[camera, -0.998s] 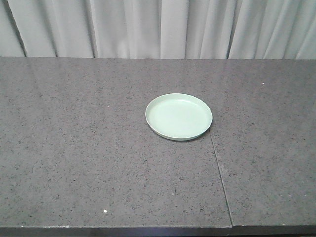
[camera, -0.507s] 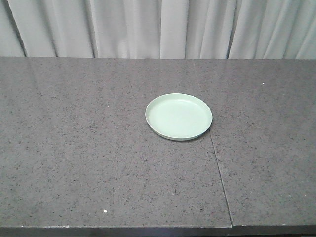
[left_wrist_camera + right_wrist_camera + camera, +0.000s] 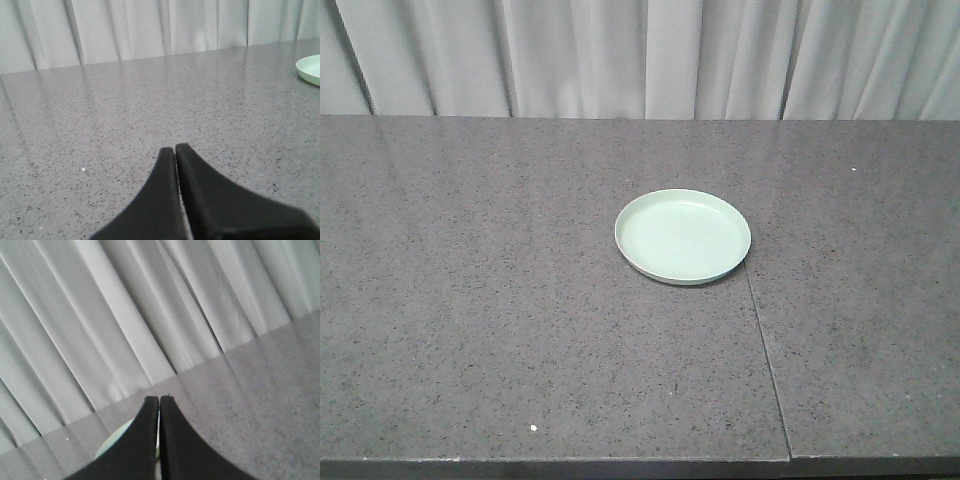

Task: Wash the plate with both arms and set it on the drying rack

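**Plate out on the worktop, both grippers closed on nothing**

From the wrist cams we only get slivers of the round pale mint-green plate (image 3: 682, 236). In the left wrist view the right edge cuts it off, and in the right wrist view most of it hides behind the black right gripper (image 3: 159, 398).

The front view shows it whole. It lies flat on the speckled dark grey stone worktop (image 3: 500, 320), right next to a thin seam (image 3: 765, 360), with a pale pleated curtain (image 3: 620, 55) behind.

The black left gripper (image 3: 174, 148) sits low over the worktop pointing toward the curtain. Its fingers are pressed together and empty, and the plate is well off to its right.

The right gripper is closed and empty too, and its view is tilted so the curtain folds slant.
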You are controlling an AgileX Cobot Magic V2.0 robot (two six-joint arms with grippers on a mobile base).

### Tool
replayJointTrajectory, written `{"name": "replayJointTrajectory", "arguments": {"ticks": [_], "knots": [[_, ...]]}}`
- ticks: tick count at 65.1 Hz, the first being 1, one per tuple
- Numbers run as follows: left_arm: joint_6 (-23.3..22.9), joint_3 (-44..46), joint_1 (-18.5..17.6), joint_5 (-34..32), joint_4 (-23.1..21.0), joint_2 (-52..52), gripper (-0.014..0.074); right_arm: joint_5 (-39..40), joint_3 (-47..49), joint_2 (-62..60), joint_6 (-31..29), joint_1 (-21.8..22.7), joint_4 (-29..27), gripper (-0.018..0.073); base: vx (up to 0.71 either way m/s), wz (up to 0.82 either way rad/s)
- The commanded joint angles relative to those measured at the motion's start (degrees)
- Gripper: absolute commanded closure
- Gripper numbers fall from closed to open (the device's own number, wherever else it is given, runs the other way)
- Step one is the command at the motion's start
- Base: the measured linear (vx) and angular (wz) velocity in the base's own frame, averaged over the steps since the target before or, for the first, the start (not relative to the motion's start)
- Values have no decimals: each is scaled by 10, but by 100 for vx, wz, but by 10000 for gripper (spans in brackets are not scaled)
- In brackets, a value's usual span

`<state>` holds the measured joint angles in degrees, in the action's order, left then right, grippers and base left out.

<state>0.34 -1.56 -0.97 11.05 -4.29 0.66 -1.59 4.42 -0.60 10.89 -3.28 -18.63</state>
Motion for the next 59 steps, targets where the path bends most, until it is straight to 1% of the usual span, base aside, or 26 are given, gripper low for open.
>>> {"name": "replayJointTrajectory", "arguments": {"ticks": [1,6,12,16,21,28,33,39,45,49,50,54,59], "knots": [[-3,15,0,-41,-1,8,603,16,61,26,-11,0,3,564,0,0],[-3,15,0,-41,-1,8,603,37,90,45,-16,0,3,564,0,0],[-3,15,0,-41,-1,8,603,108,101,63,-11,0,-7,564,0,0],[-3,15,0,-41,-1,8,603,104,120,76,-4,0,-11,564,0,0],[-3,15,0,-41,-1,8,603,56,159,113,-11,0,12,564,0,0],[-3,15,0,-41,-1,8,603,-47,245,189,-45,0,60,564,0,0],[-3,15,0,-41,-1,8,603,-107,304,256,-92,0,73,559,0,0],[-3,15,0,-41,-1,8,603,-160,369,329,-151,0,67,528,0,0],[-3,15,0,-41,-1,8,603,-187,420,387,-208,0,40,440,0,0],[-3,15,0,-41,-1,8,603,-191,442,427,-245,0,13,344,0,0],[-3,15,0,-41,-1,8,603,-189,448,438,-257,0,4,307,0,0],[-3,15,0,-41,-1,8,603,-161,457,465,-286,0,-16,180,0,0],[-3,15,0,-41,-1,8,603,-123,457,493,-302,0,-33,62,0,0]]}}
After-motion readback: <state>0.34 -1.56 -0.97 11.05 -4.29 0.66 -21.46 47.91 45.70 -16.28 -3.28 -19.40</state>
